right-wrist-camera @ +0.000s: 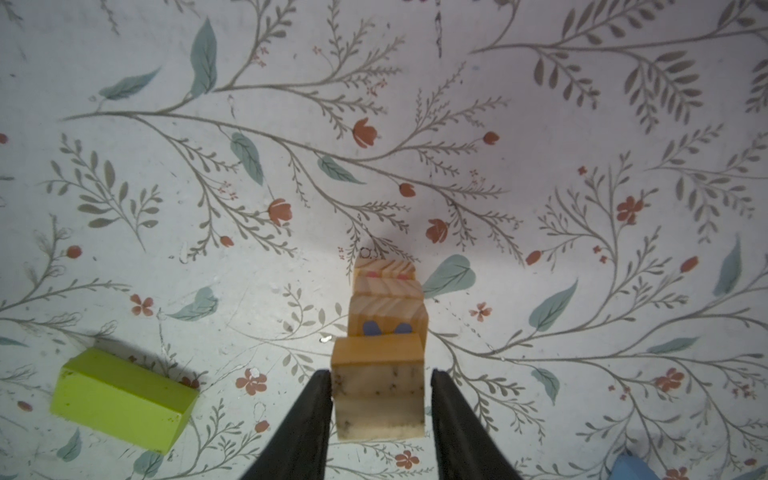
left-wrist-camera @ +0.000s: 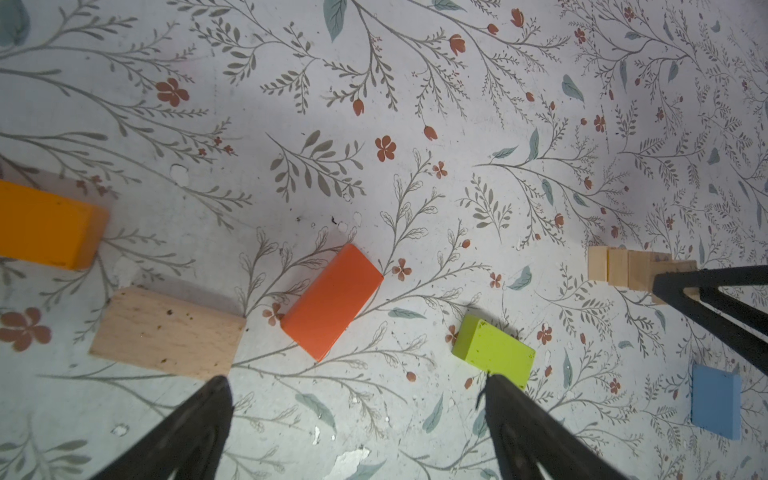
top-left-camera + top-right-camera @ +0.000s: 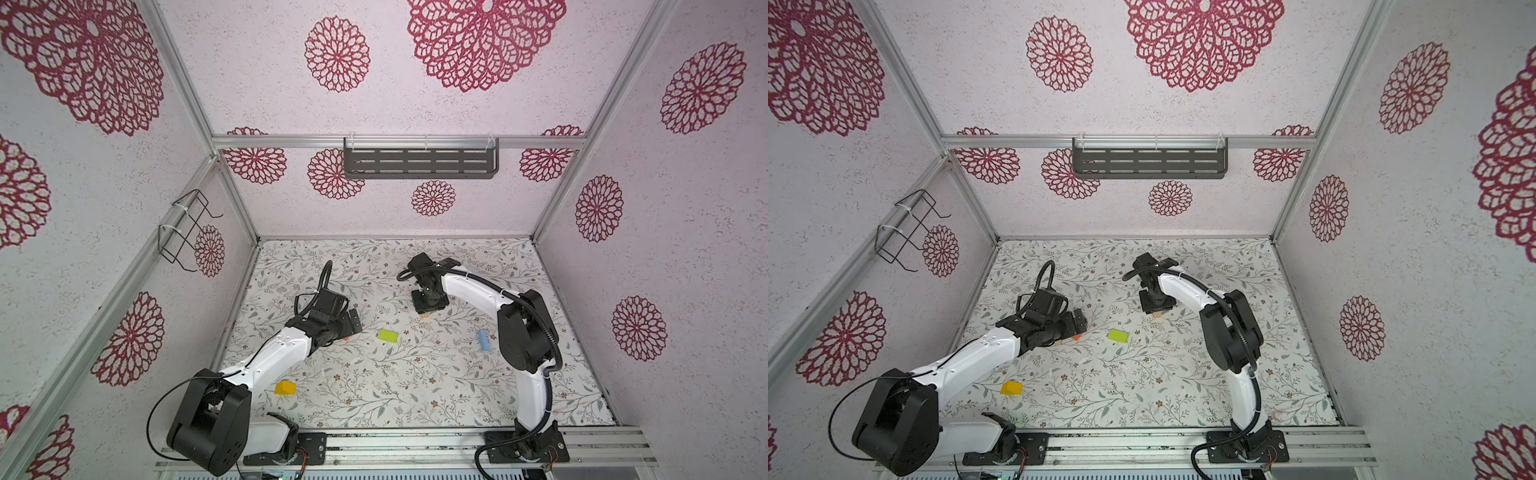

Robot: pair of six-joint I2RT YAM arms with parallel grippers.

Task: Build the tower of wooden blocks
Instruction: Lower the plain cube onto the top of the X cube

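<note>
left gripper spread wide, hovering low | right gripper pointing down, slightly parted astride tower top

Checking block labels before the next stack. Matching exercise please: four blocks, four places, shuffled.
1 lime green block
2 light blue block
3 yellow block
4 tower's top cube

A between the right fingers
B beside the right arm's elbow
C close beside the left arm's white link
D in the middle, between the arms

Pairs: 1-D; 2-B; 3-C; 4-A

cubes stacked: at least 4 — painted bars: 4 — plain bar: 1
</note>
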